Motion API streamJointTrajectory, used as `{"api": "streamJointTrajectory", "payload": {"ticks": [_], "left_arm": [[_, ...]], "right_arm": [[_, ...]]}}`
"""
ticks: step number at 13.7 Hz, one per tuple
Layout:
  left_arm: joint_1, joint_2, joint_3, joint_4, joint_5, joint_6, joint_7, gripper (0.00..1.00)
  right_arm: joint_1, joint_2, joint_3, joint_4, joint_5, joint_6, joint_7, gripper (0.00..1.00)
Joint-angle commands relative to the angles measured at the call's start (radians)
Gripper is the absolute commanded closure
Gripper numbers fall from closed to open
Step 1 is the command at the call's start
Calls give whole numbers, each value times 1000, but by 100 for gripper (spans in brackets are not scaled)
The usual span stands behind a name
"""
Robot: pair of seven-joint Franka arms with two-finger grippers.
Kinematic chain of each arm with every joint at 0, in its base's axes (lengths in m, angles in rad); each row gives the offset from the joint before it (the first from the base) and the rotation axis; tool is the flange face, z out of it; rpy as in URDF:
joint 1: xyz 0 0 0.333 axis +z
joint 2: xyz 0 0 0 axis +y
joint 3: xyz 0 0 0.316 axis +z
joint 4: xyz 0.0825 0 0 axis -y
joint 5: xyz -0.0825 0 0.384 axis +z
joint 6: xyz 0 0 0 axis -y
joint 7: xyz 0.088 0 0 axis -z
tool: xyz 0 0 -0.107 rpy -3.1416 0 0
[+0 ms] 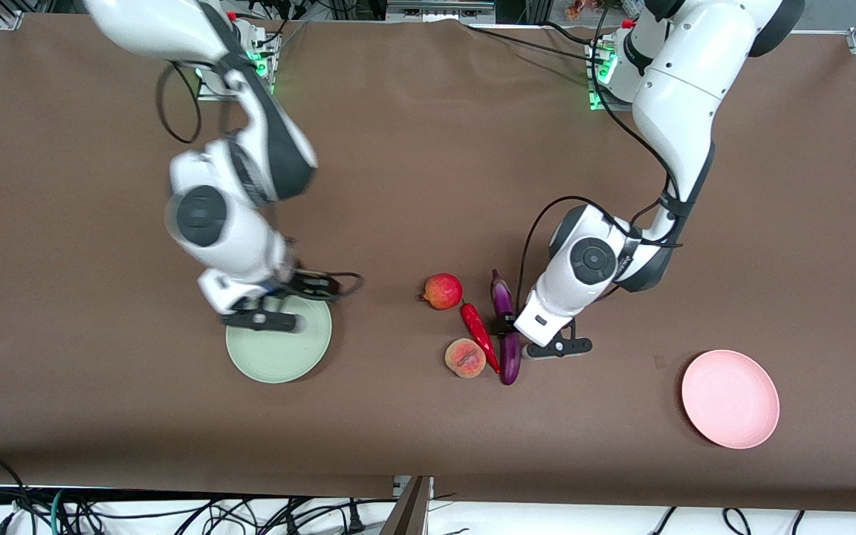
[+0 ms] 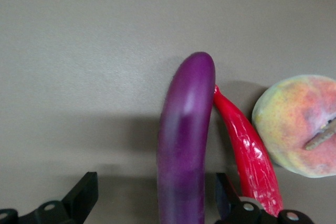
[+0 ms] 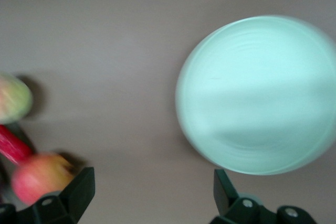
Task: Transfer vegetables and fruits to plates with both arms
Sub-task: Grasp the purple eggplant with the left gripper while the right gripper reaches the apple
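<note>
The purple eggplant (image 1: 510, 362) lies beside the red chili (image 1: 480, 336), with the peach (image 1: 465, 357) nearer the front camera and the red apple (image 1: 443, 290) farther from it. My left gripper (image 1: 511, 327) is open and low over the eggplant's middle. In the left wrist view, the left gripper (image 2: 155, 198) has its fingers on either side of the eggplant (image 2: 185, 140), with the chili (image 2: 252, 150) and peach (image 2: 296, 124) alongside. My right gripper (image 1: 313, 286) is open and empty at the mint green plate's (image 1: 279, 360) edge. The right wrist view shows the right gripper (image 3: 152, 192) over bare table beside that plate (image 3: 257, 98). The pink plate (image 1: 730, 399) is empty.
The brown table cover (image 1: 413, 171) is bare between the arms' bases. The pink plate lies toward the left arm's end, near the table's front edge. The apple (image 3: 37, 182) and chili (image 3: 13, 148) show at the edge of the right wrist view.
</note>
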Motion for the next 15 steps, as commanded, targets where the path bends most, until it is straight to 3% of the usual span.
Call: {"api": "streamJointTrajectory", "payload": {"ticks": [1,3,5,6,10,12,15], "left_arm": [[-26,39,8,37,104,12,-106,24],[-38,49,8,37,130,12,-169,51],[-36,46,8,37,134,12,-163,91],[-32,41,8,40,134,11,-155,100],[51,-5,11,111,137,-122,-50,100],[130,-28,14,135,132,-190,154,100],[290,-30,23,135,135,-193,401,100]], "right_arm": [[51,163,10,178,65,112,254,0],[76,224,35,204,119,229,423,0],[128,275,41,204,121,359,572,0],[152,290,41,203,120,364,627,0],[185,294,37,173,116,361,785,0],[186,306,35,172,115,361,798,0],[194,332,35,172,113,363,801,0]]}}
